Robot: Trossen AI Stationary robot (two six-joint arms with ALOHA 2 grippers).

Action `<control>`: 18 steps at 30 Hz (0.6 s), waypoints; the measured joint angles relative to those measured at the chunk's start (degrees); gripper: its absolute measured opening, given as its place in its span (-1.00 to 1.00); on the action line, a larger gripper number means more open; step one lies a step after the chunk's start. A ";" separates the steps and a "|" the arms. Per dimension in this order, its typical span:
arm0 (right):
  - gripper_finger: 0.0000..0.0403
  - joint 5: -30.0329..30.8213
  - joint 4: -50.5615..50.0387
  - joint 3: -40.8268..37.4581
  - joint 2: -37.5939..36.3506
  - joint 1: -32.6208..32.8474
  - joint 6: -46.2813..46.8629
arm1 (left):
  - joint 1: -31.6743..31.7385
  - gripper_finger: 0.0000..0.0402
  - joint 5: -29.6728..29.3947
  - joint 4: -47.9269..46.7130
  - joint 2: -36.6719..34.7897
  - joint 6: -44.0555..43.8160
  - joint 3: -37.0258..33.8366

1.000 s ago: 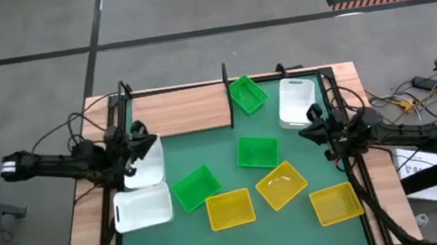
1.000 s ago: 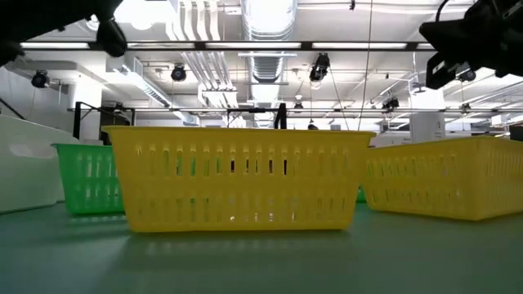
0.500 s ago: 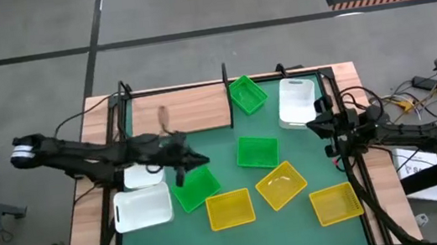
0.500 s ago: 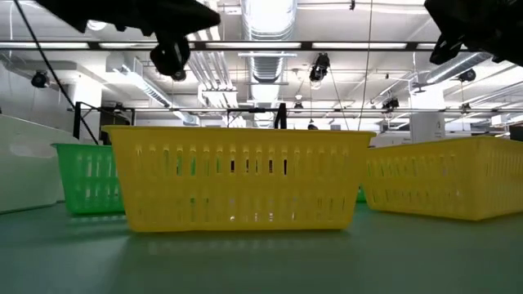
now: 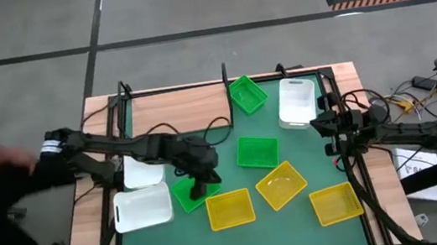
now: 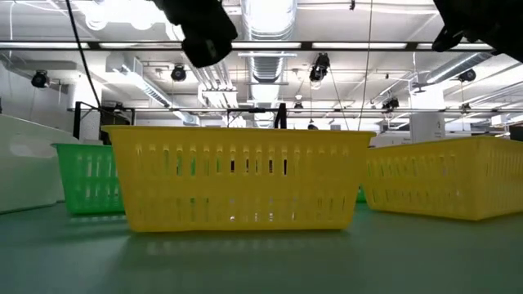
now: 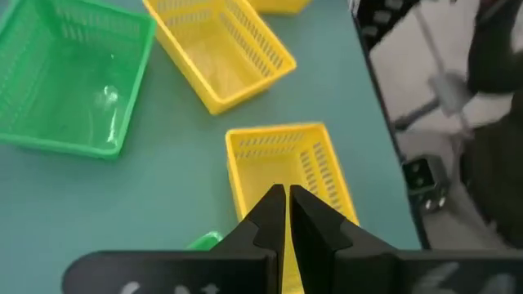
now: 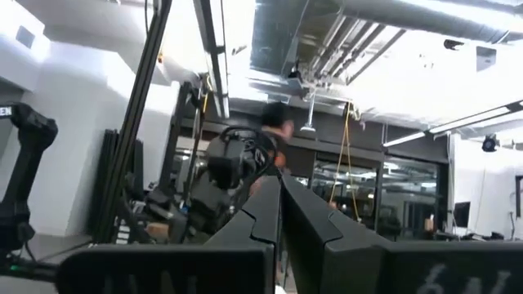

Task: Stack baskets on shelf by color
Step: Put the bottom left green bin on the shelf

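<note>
Near edge of the green mat [image 5: 242,234]: three yellow baskets [image 5: 230,209] and one white basket [image 5: 142,208]. Left gripper [image 5: 206,179], fingers closed and empty, hangs over a green basket [image 5: 190,192]. Right gripper [image 5: 317,120], closed, waits at the right. Far side: the wooden shelf [image 5: 179,111].

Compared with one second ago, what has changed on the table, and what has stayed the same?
The left gripper swung from the white baskets at the table's left edge toward the middle and now hangs shut over a green basket. Nothing was grasped or released. The right gripper stays shut near the right edge; no basket moved.
</note>
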 joint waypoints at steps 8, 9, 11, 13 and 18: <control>-0.96 -1.12 15.16 0.00 13.31 0.02 0.61 | -0.02 -0.98 -0.42 -1.88 1.39 11.85 4.34; -0.96 -1.57 16.73 0.00 15.17 0.02 0.61 | -0.02 -0.98 -0.59 -1.49 1.39 12.34 4.23; -0.96 -1.68 20.36 0.00 18.71 0.04 0.58 | -0.02 -0.98 -1.65 -1.52 1.28 13.02 4.15; -0.96 -1.68 23.34 0.00 21.63 0.04 0.58 | -0.02 -0.98 -1.82 -1.37 1.09 13.34 4.15; -0.96 -1.64 25.87 0.12 25.87 0.04 0.58 | -1.43 -0.98 -5.10 -3.94 1.30 13.41 4.04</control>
